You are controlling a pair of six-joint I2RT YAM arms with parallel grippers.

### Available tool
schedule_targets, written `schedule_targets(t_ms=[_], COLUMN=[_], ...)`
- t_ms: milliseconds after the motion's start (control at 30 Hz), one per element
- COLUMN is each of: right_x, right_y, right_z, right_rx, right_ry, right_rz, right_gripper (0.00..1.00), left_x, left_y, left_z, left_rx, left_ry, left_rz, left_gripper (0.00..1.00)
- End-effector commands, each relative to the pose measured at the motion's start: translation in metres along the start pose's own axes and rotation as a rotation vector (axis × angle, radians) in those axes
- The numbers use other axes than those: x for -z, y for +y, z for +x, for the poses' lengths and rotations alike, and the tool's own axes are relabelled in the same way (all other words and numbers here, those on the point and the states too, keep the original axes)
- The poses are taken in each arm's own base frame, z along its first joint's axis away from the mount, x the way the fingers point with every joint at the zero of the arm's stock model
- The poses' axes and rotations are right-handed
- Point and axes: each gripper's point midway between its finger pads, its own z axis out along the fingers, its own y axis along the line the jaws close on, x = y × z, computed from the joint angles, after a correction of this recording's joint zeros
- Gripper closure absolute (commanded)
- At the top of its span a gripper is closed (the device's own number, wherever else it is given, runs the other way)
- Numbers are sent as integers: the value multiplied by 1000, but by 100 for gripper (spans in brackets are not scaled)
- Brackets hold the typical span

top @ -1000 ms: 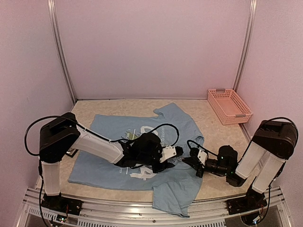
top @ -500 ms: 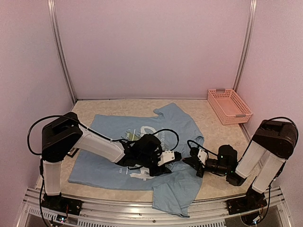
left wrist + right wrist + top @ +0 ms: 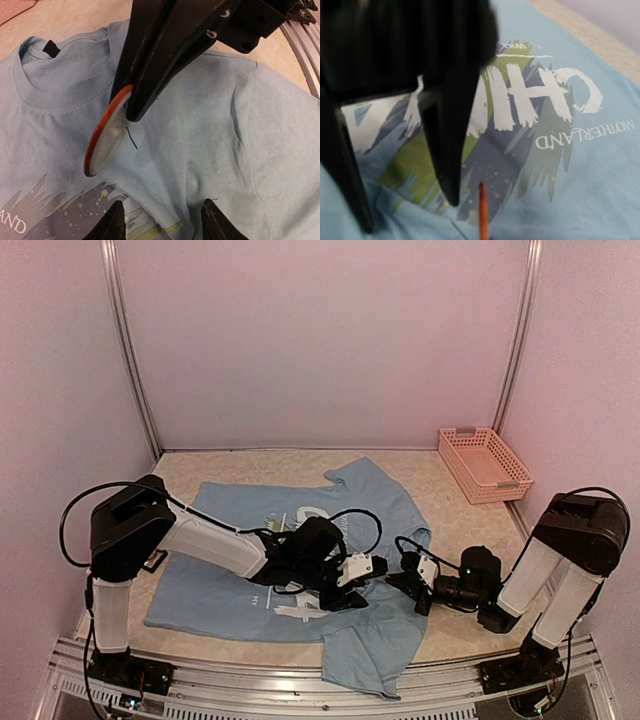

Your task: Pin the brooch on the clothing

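The light blue T-shirt (image 3: pixel 230 580) lies flat on the table, its "CHINA" print (image 3: pixel 520 95) showing in the right wrist view. The brooch (image 3: pixel 105 135) is a round white disc with an orange rim and a thin bent pin on its back. My right gripper (image 3: pixel 137 107) is shut on its upper edge and holds it tilted just above the cloth below the collar (image 3: pixel 55 95). Only its orange edge (image 3: pixel 482 210) shows in the right wrist view. My left gripper (image 3: pixel 166 222) is open, its fingertips (image 3: pixel 112 222) low over a soft fold of shirt, close to the right gripper (image 3: pixel 392 578).
A pink basket (image 3: pixel 485 463) stands at the back right of the table. One sleeve of the shirt reaches over the front edge (image 3: pixel 365 665). Metal rails (image 3: pixel 300 705) run along the near side.
My left gripper has shifted slightly towards the near edge over the shirt. The right arm and the brooch have barely moved.
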Motion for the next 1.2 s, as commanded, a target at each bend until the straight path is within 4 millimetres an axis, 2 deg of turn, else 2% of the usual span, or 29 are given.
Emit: schedule_targets(t_ms=[0, 100, 300, 400, 467, 700, 1033, 1167], right_x=[0, -2, -1, -2, -3, -1, -2, -8], right_y=[-4, -4, -3, -3, 0, 8, 13, 17], right_z=[2, 4, 5, 6, 7, 5, 5, 9], right_rx=[-10, -13, -15, -15, -9, 35, 128, 175], right_ry=[3, 11, 11, 14, 14, -16, -8, 19], right_rz=[10, 9, 7, 2, -11, -42, -29, -38], right_gripper=[100, 100, 100, 100, 100, 100, 100, 100], left_x=[-11, -15, -21, -20, -19, 7, 19, 25], left_y=[-12, -16, -11, -15, -16, -5, -8, -14], left_z=[6, 15, 22, 23, 20, -20, -29, -40], left_rx=[11, 19, 28, 33, 39, 97, 146, 155], left_ry=[25, 36, 50, 50, 45, -107, -171, -206], left_rz=[51, 60, 22, 45, 48, 62, 112, 140], left_gripper=[51, 52, 69, 85, 100, 100, 100, 100])
